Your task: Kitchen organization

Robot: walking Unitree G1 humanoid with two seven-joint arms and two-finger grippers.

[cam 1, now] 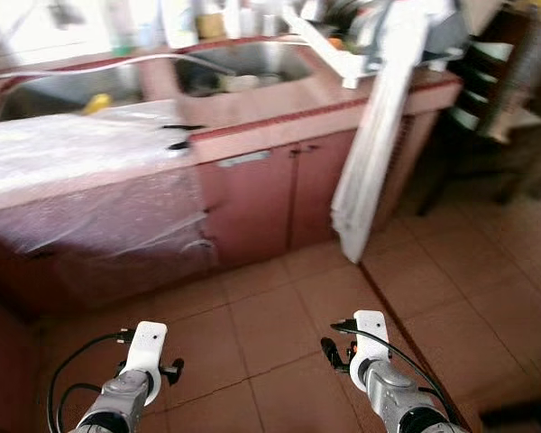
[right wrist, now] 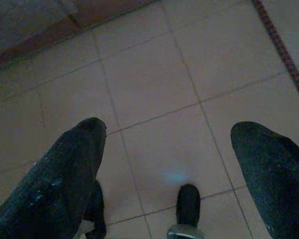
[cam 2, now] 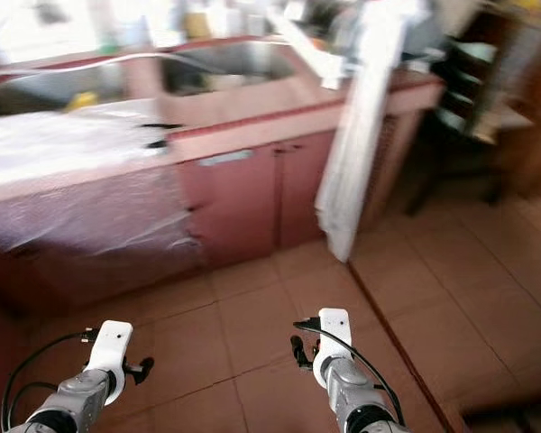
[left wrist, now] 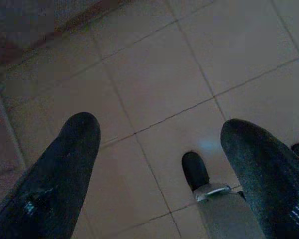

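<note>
The head views are blurred. A red-brown kitchen counter [cam 1: 279, 113] runs across the back, with a steel sink [cam 1: 252, 59] set in it and cabinet doors [cam 1: 252, 203] below. My two arms hang low over the tiled floor, the left arm [cam 1: 135, 379] and the right arm [cam 1: 379, 370], well short of the counter. In the left wrist view my left gripper [left wrist: 159, 134] is open, with bare tiles between its fingers. My right gripper [right wrist: 174, 134] is open too, over the floor, holding nothing.
A clear plastic sheet [cam 1: 72, 153] drapes over the counter's left part. A long white cloth hangs down at the counter's right end. Something small and yellow [cam 1: 96, 102] lies at the back left. A dark chair [cam 1: 496, 90] stands at the right. Tiled floor [cam 1: 270, 316] lies ahead.
</note>
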